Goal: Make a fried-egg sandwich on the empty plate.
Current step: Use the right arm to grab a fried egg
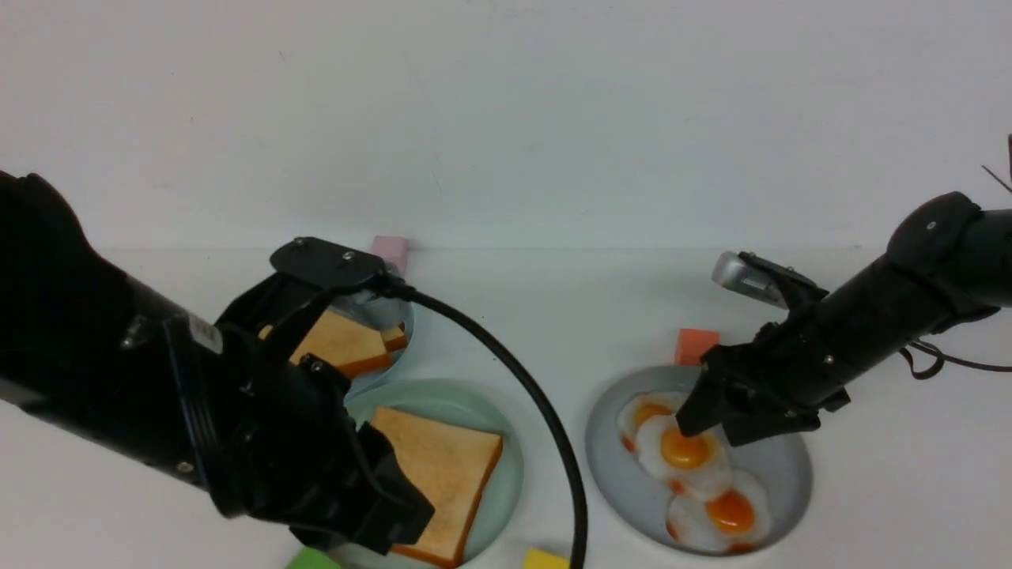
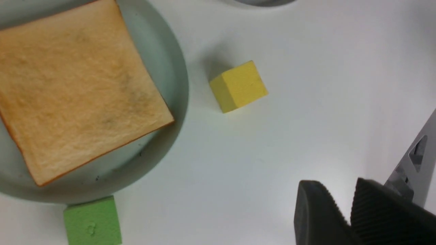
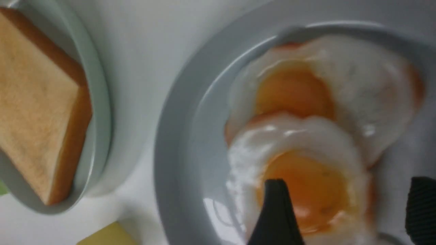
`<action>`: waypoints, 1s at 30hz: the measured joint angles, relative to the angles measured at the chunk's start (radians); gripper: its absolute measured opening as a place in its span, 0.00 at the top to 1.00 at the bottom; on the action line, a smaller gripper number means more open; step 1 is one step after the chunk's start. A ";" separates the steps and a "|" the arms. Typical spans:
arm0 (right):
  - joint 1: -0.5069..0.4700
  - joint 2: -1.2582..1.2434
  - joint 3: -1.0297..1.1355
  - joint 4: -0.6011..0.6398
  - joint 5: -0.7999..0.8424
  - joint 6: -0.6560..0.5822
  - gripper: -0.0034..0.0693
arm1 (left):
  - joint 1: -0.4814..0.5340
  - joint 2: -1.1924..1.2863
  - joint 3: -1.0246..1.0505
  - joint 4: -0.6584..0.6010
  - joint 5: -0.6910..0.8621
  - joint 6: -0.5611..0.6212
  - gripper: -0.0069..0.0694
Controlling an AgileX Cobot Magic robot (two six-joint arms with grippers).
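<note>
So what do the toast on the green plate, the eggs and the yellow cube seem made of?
The toast: probably soft foam, matte, finely pored surface. The eggs: likely rubbery plastic, glossy highlights on the whites. The yellow cube: seemingly foam, matte, slightly dimpled faces.

golden-brown toast [image 1: 435,466], mint-green plate [image 1: 458,399], yellow block [image 2: 238,86]

The front camera looks forward and down over the table [image 1: 909,490]; both wrist cameras hover close (all share the toast slice [image 2: 78,92]).
</note>
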 joint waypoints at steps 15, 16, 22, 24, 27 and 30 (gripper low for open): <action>-0.053 0.036 -0.001 0.084 0.043 -0.077 0.45 | 0.000 0.000 0.000 0.016 -0.001 -0.038 0.65; -0.053 0.047 -0.001 0.090 0.049 -0.077 0.46 | 0.000 0.000 0.000 0.020 0.004 -0.041 0.65; -0.053 0.082 -0.004 0.137 0.088 -0.096 0.49 | 0.000 0.000 0.000 0.036 0.016 -0.049 0.64; -0.053 0.083 -0.004 0.141 0.093 -0.104 0.52 | 0.000 0.000 0.000 0.040 0.017 -0.055 0.64; -0.053 0.084 -0.005 0.143 0.102 -0.107 0.63 | 0.000 0.000 0.000 0.045 0.017 -0.068 0.64; -0.061 0.084 -0.006 0.146 0.117 -0.107 0.82 | 0.000 0.000 0.000 0.048 0.019 -0.071 0.63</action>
